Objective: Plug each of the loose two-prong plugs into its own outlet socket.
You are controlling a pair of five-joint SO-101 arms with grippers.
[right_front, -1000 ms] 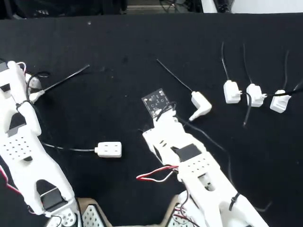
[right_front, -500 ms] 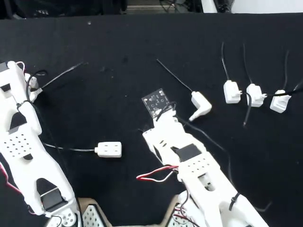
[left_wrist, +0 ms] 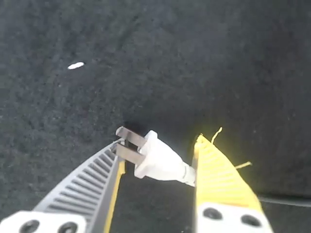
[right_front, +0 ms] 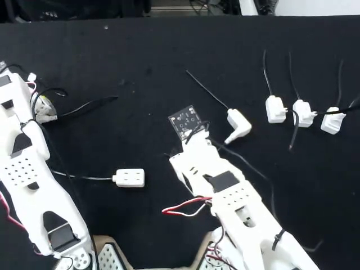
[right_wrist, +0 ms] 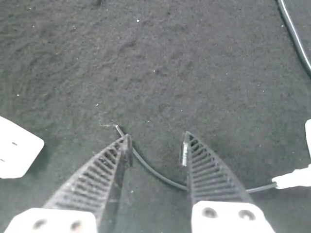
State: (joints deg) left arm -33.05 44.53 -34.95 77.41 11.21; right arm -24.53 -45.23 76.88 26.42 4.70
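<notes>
My left gripper (left_wrist: 158, 145) is part open around a white two-prong plug (left_wrist: 158, 160), whose metal prongs (left_wrist: 127, 144) rest against the grey finger (left_wrist: 92, 179). From above, this plug (right_front: 45, 114) sits at the table's left edge with its black cord (right_front: 90, 104) trailing right. A white outlet socket block (right_front: 129, 178) lies at front centre-left. Three white plugs (right_front: 275, 109) (right_front: 304, 113) (right_front: 331, 122) and an angled one (right_front: 238, 125) lie at right. My right gripper (right_wrist: 155, 144) is open low over the cloth, with a thin black cord (right_wrist: 155, 172) running between its fingers.
Black cloth covers the table (right_front: 140, 50). The right arm (right_front: 225, 185) stretches from the front edge to the centre, red and white wires (right_front: 183, 207) beside it. Something white (right_wrist: 14, 146) shows at the right wrist view's edge. Open cloth lies at the back.
The left gripper has shifted slightly with the plug, and the plug's black cord has swung from pointing toward the back right to lying more level toward the right. The right arm has not moved.
</notes>
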